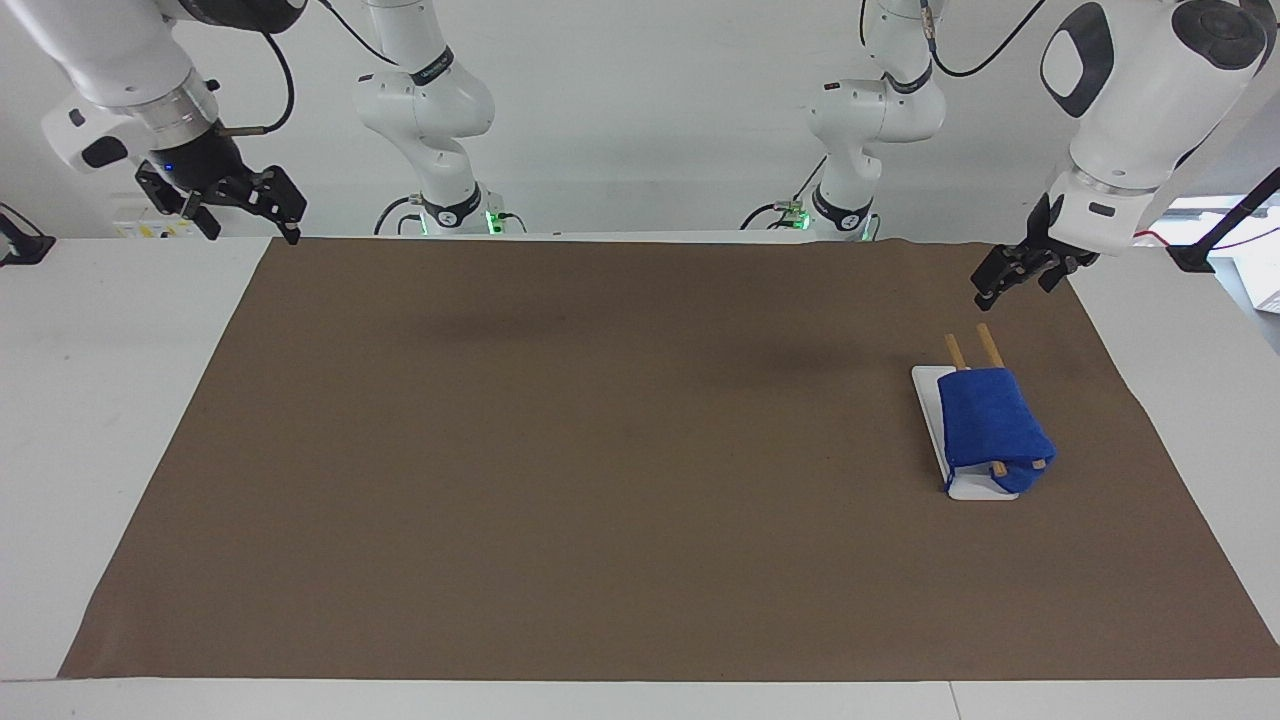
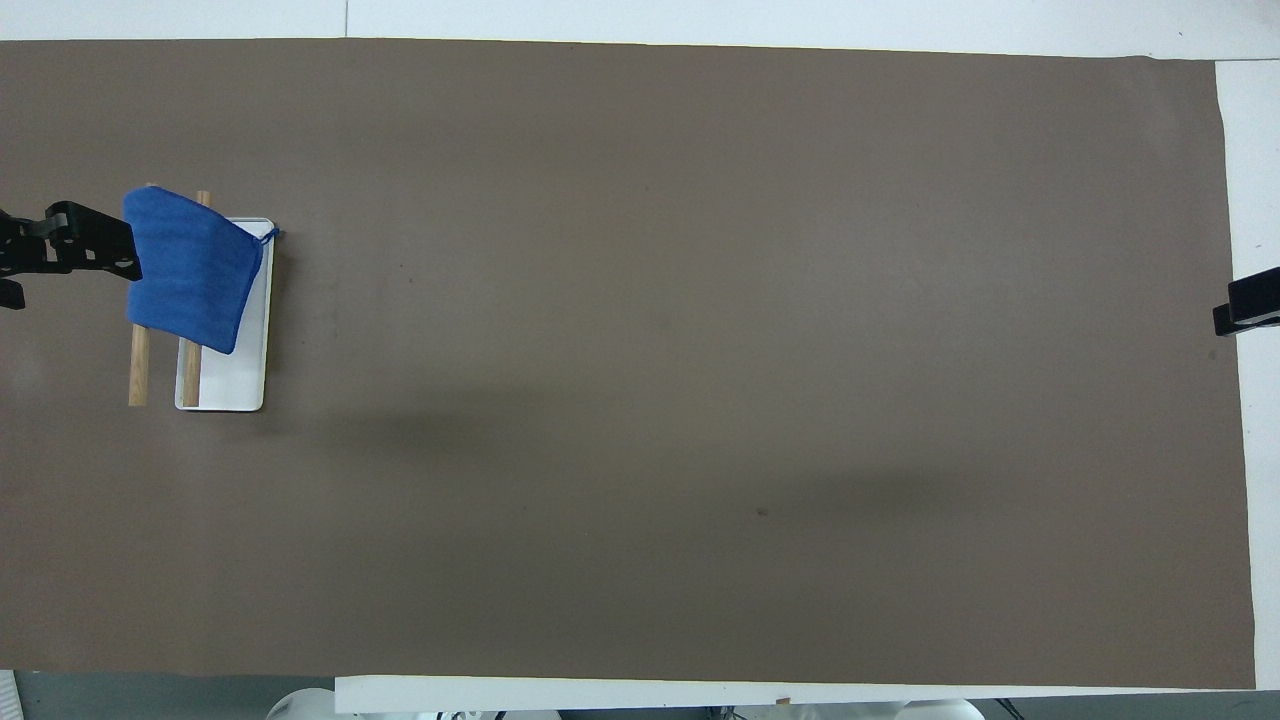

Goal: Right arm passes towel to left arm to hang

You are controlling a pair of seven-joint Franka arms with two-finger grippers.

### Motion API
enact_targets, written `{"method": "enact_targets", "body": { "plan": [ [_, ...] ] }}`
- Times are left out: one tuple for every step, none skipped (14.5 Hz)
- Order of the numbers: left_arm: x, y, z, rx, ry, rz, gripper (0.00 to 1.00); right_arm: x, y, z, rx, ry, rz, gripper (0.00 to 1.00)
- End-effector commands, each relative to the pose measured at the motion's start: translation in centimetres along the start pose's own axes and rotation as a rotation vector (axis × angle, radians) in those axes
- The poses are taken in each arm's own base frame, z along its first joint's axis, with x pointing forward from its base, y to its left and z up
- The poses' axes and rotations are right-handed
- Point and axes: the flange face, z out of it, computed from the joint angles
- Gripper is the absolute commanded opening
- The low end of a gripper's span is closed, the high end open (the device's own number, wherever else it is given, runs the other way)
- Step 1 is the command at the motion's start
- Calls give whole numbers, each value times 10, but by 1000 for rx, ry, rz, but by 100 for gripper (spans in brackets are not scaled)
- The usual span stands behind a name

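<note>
The towel (image 1: 990,430), a small royal-blue cloth, hangs draped over the two wooden rods of a rack (image 1: 985,345) with a white base (image 1: 975,490). It sits toward the left arm's end of the bench (image 1: 120,400), on the brown mat (image 1: 600,450). It covers the stretch of the rods farther from the robots and leaves their nearer ends bare.

The facing view shows the towel sagging down on both sides of the rods, with two rod tips poking out from under its lower edge and a fold resting on the white base. It also shows part of both arms. The overhead view (image 2: 190,268) shows instead the towel's flat outline, a skewed rectangle with soft ribbed folds and a small loop at one corner, and how much of the white base (image 2: 235,375) stays uncovered beside it. In that view only the tips of the tools enter at the edges.

The left tool (image 1: 1012,278) hangs in the air over the mat, clear of the rack's bare rod ends, jaws spread wide and holding nothing; the towel is apart from it. From overhead the same tool (image 2: 55,252) appears to meet the towel's edge, but the facing view shows it raised well above.

The right tool (image 1: 240,205), with its blue light, waits over the mat's side edge at the right arm's end, well apart from the towel, jaws wide and empty.
</note>
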Motion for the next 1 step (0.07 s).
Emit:
{"method": "enact_targets", "body": {
  "plan": [
    [9,-8,-1,-13,-21,30,100,-9,4,1,2,10,-18,100]
  ]
}}
